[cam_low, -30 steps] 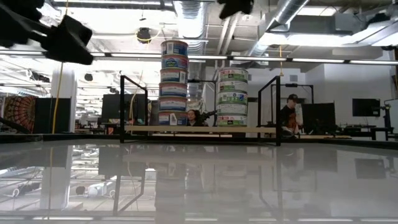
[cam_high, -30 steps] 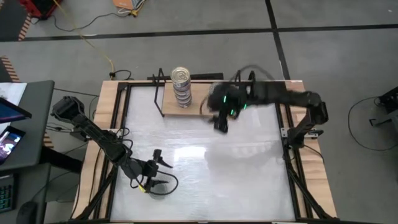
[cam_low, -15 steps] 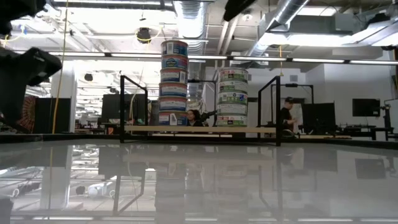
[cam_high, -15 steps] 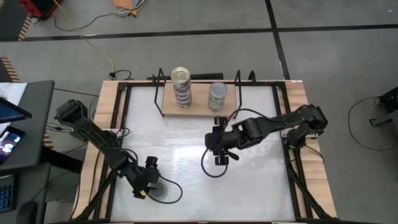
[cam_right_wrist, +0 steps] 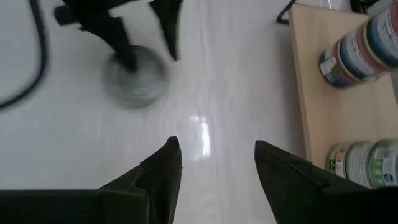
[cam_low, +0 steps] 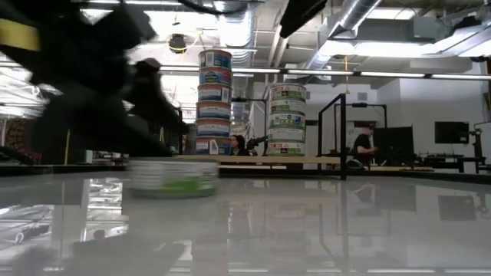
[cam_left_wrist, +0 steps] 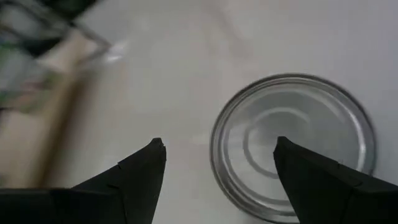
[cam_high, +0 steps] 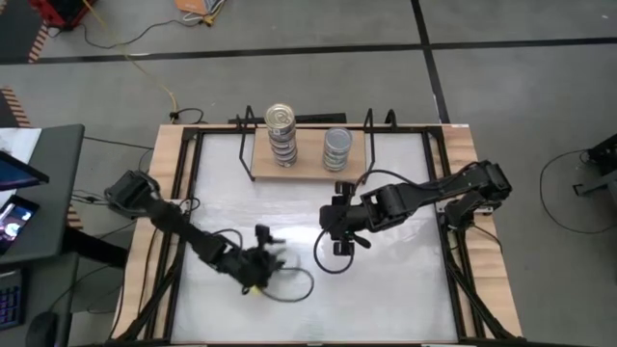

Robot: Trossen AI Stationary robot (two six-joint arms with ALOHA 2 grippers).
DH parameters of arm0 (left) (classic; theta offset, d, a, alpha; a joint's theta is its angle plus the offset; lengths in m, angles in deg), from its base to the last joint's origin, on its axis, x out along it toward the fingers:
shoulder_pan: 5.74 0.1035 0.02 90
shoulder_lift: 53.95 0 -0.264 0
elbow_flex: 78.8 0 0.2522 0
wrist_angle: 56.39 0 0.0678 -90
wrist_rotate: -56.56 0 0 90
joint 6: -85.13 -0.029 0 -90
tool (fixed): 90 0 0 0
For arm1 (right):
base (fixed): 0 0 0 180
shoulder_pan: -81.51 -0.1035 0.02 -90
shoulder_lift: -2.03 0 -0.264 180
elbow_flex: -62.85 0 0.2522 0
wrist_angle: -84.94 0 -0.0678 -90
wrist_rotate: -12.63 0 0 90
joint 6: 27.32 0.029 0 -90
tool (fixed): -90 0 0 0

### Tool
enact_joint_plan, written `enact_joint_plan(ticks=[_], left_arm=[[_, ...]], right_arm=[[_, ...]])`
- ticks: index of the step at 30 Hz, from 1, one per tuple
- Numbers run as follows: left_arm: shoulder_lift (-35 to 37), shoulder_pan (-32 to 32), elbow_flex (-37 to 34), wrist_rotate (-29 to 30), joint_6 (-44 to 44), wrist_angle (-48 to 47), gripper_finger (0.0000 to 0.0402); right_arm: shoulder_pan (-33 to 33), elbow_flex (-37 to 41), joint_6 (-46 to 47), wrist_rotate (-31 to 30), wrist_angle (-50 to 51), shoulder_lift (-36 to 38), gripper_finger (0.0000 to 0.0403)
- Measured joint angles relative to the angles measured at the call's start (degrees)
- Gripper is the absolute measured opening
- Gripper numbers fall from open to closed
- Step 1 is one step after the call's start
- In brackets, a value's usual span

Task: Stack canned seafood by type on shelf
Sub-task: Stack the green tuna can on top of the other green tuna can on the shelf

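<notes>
Tin (cam_left_wrist: 292,146) lies flat on the glossy white surface (cam_high: 386,280), well apart from the shelf (cam_high: 299,166), partly between the open fingers of the left claw (cam_high: 262,265). Rigid, smooth metal, likely slippery: grip across the rim. Right claw (cam_high: 339,217) hovers open, empty.

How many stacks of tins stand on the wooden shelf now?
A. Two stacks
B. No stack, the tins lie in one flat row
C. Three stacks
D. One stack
A: the low view shows a taller stack and a shorter stack side by side on the shelf, and the high view shows the same two.
</notes>
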Motion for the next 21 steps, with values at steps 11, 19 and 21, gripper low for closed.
enact_joint_plan(ticks=[11, 19, 21], left_arm=[[9.86, 1.32, 1.1, 1.84, -7.83, 2.55, 0.0288], [12.97, -2.27, -13.03, -2.55, -5.08, 29.27, 0.0288], [12.24, -2.48, -17.64, -3.45, -2.93, 36.92, 0.0288]], right_arm=[[-3.48, 5.38, 4.15, -5.75, 3.33, 3.6, 0.0232], [-7.34, 20.56, -8.39, -6.71, -31.48, -0.94, 0.0232], [-8.09, 20.66, -10.77, -6.75, -36.33, -4.12, 0.0232]])
